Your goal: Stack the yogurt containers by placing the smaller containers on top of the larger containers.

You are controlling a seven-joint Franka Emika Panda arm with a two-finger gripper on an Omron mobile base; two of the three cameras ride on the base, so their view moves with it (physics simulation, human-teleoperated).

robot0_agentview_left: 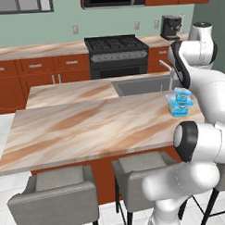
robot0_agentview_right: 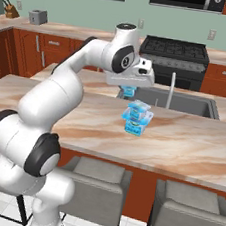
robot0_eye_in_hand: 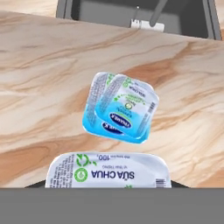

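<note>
hand (robot0_agentview_right: 129, 91) holds a yogurt tub (robot0_eye_in_hand: 108, 171), lid facing camera | two-tub stack (robot0_agentview_right: 137, 117) on worktop (robot0_agentview_right: 192, 140), near sink (robot0_agentview_right: 187, 102) | hand view: stacked lids skewed | right base view: stack upright

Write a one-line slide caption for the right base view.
Gripper holds a yogurt tub above two tubs already stacked on the island counter.

You see light-blue yogurt containers (robot0_eye_in_hand: 124, 109) with white printed tops on a beige, brown-streaked marble counter (robot0_eye_in_hand: 43, 87).
</note>
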